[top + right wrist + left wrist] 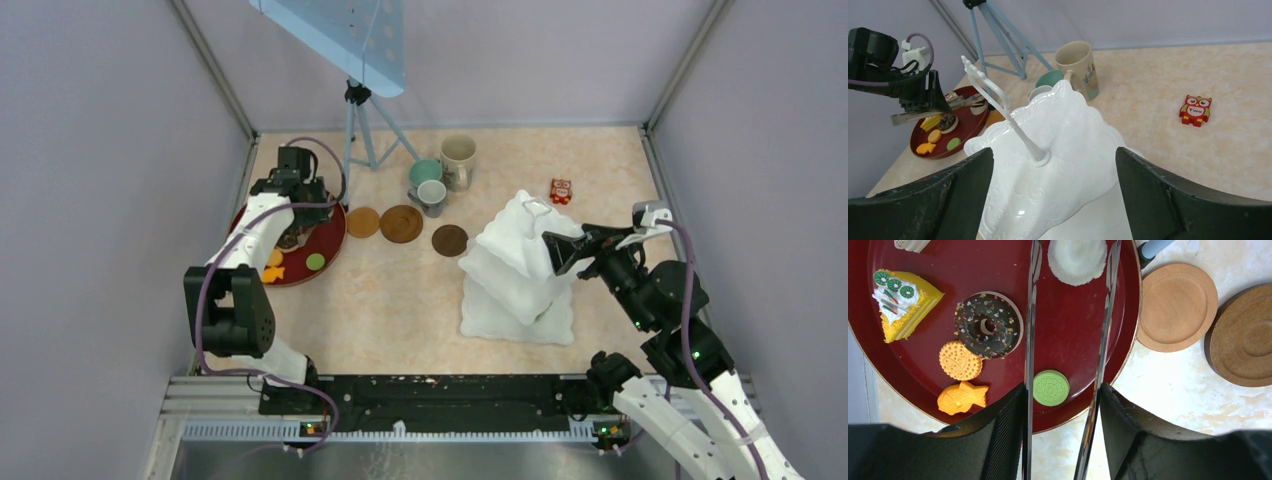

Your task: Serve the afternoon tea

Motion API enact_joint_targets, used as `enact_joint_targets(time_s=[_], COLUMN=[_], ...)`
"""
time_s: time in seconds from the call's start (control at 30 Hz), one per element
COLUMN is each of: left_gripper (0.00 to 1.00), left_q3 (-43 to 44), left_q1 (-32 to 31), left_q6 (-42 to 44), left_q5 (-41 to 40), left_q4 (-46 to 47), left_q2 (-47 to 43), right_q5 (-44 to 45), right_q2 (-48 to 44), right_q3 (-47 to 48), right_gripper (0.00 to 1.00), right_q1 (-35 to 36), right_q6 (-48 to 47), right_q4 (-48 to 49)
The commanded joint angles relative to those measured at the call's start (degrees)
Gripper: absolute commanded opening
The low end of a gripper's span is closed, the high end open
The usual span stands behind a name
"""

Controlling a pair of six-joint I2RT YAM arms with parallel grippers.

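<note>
My left gripper [1062, 386] is part open around the metal tongs [1029, 315], whose two arms stand apart above the dark-red tray [1073, 335]. The tray holds a green cookie [1051, 388], a chocolate donut [988, 325], a yellow cookie [960, 360], an orange fish cake [960, 396], a yellow cake slice [903, 302] and a white round cake [1077, 257]. My right gripper [1054, 150] is open wide just above the top tier of the white stand [515, 270], which looks tilted. The beige mug [458, 158], teal mug [424, 172] and grey mug [432, 195] stand at the back. Three coasters [401, 223] lie near them.
A red owl toy [560, 190] lies at the back right. A blue tripod [358, 120] stands at the back, next to the tray and the mugs. Grey walls close in the table on the left, right and back.
</note>
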Motion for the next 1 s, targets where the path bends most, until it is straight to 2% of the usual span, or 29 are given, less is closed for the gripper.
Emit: enact_joint_targets(time_s=[0.0,0.23,0.37,0.67,0.8,0.97], left_gripper=[0.59,0.56,0.59,0.6,0.55,0.44], left_q3=[-0.6,0.1,1.8,-2.4,-2.2,-1.1], left_q1=[1.2,1.6,1.6,1.6,1.6,1.6], left_q6=[1.3,2.0,1.5,1.4,1.5,1.7], left_q5=[-0.2,2.4,2.9,2.8,1.7,1.1], left_q4=[4.3,4.6,0.9,1.7,1.3,-0.2], left_q2=[0.8,3.3,3.8,0.5,0.9,-0.7], right_q5=[0.8,1.1,1.1,0.6,0.4,0.7], right_q2=[0.6,0.6,0.6,0.6,0.6,0.5], right_q3=[3.0,3.1,3.0,2.7,2.6,2.6], right_gripper=[0.9,0.9,0.9,0.9,0.9,0.9], right_q1=[0.7,0.7,0.7,0.7,0.7,0.7], right_q6=[-0.6,-0.2,0.1,1.0,1.1,1.2], right_q4=[1.2,0.8,0.9,1.0,1.2,1.0])
